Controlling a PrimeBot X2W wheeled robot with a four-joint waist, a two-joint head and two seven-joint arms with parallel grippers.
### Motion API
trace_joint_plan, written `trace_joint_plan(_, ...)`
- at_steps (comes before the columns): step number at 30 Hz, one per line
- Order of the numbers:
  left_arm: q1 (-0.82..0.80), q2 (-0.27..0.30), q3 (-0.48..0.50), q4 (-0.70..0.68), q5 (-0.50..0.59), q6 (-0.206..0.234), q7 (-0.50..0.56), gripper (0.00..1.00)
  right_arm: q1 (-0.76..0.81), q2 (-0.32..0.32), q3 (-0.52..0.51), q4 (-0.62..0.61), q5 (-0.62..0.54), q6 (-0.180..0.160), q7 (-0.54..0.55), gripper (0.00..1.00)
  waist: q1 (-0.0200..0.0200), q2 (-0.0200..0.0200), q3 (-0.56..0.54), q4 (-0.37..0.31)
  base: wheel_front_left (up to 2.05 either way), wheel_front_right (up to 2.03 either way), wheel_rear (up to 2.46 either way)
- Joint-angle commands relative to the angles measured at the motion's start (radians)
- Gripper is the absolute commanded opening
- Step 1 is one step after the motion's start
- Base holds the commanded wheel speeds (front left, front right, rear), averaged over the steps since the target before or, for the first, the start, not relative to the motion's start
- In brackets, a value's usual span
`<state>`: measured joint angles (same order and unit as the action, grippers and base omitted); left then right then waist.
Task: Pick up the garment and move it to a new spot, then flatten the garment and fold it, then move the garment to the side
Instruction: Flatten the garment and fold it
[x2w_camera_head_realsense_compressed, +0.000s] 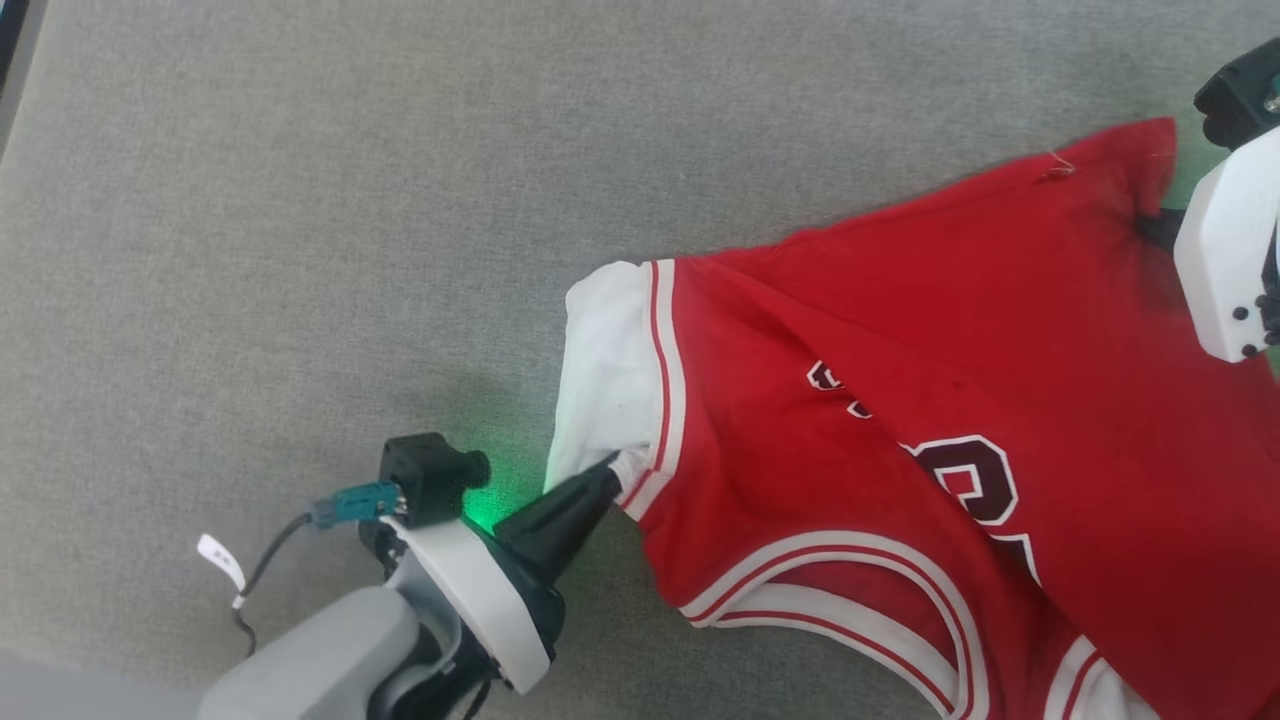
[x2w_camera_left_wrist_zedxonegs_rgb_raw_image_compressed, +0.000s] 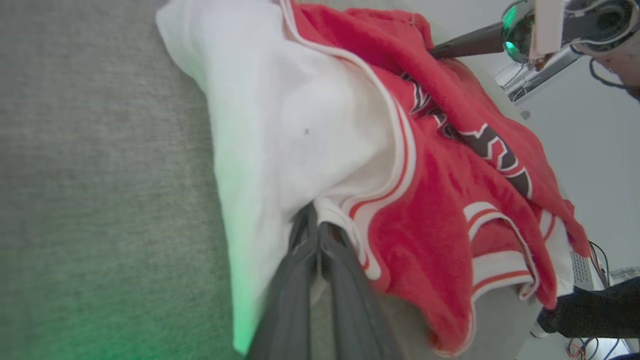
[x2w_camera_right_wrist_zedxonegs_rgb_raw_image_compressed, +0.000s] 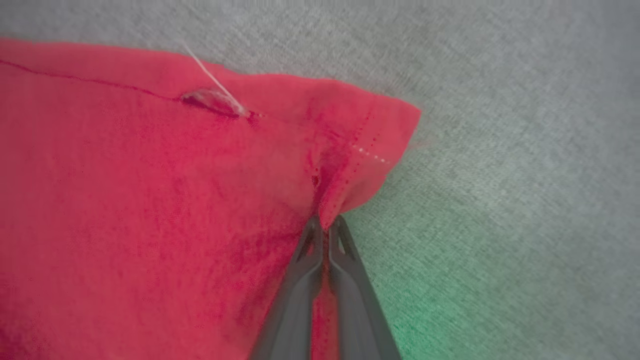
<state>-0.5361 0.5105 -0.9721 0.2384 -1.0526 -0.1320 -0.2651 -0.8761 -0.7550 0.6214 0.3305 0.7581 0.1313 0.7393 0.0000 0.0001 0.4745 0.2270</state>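
— Bright from the head?
— Yes, soft and even. Some green glow (x2w_camera_head_realsense_compressed: 487, 512) on the grey cloth (x2w_camera_head_realsense_compressed: 300, 200), faint shadow beside the garment (x2w_camera_head_realsense_compressed: 900, 350).
— And from the left wrist?
— White part of the garment nearly washed out. Green spill in the bottom corner. Bent at the edges.
— Right wrist?
— Fuzzy all over. Very strong red, green tint low on the right.

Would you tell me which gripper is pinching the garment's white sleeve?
The left gripper; the right gripper is shut on a plain red corner of the garment instead.
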Motion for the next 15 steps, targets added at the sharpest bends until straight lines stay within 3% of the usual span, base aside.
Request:
trace_joint_plan(1,-0.006,0.007,0.012,0.015,-0.008,0.003,0.002,0.00,0.023,0.016,0.019,0.030,0.003,-0.001,-0.009,0.00,0.0000,-0.0001,-0.009,-0.006,0.00,0.00,0.00)
trace_joint_plan(11,-0.038,0.035,0.155,0.017,-0.074,0.003,0.001,0.00,-0.047,0.079,-0.125,0.172,0.003,-0.001,-0.294,0.00,0.0000,-0.0001,-0.085,-0.064,0.00,0.00,0.00)
trace_joint_plan(15,-0.138,0.070,0.154,0.024,-0.136,0.003,0.002,0.00,-0.106,0.111,-0.194,0.235,-0.002,-0.001,-0.361,0.00,0.0000,-0.0001,-0.083,-0.091,0.00,0.00,0.00)
